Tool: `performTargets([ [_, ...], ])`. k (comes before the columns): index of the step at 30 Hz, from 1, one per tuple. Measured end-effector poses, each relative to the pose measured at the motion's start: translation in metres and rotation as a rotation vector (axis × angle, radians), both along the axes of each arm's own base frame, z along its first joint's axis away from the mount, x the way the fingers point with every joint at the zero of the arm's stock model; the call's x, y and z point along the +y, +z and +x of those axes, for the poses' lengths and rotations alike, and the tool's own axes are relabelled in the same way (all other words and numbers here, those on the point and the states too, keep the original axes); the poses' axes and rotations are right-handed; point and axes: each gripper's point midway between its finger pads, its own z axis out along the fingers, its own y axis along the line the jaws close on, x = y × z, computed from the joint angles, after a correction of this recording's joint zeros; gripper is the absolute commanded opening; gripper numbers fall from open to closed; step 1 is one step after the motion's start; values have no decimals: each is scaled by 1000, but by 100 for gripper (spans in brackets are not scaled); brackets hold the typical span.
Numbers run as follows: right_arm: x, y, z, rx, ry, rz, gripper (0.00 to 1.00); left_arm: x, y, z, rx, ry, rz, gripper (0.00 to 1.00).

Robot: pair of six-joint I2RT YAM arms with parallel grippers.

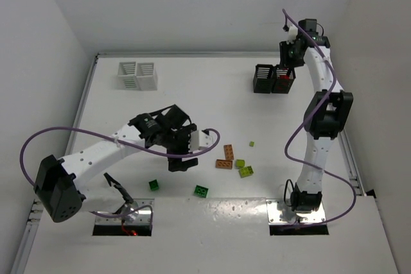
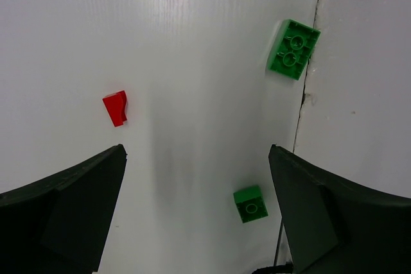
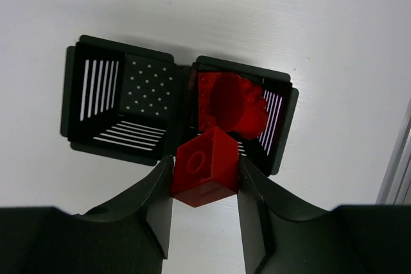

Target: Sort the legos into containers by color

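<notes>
Right claw (image 3: 205, 172) around red brick (image 3: 205, 163)

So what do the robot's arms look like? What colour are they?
The left arm and the right arm are both made of white segments joined by chunky black joints. A thin purple cable loops loosely along each one. The left pincer and the right pincer each have two wide, flat black fingers. I can't make out any writing on them.
</notes>
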Motion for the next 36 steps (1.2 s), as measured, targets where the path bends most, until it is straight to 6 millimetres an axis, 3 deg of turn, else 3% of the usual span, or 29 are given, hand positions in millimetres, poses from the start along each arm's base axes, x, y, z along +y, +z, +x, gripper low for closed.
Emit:
performTargets([
  [4,-7,-9,1,17,-21,-21,20,1,-3,1,-6,3,10,99],
  [20,-21,-25,11,25,-70,-72,58,-3,-21,-15,10,-26,32,99],
  [31,-18,-29,12,32,-77,-47,60,-12,-32,-35,28,-82,33,99],
  [36,-9,-10,8,9,-64,0,60,-21,-40,-52,59,-130,31,99],
])
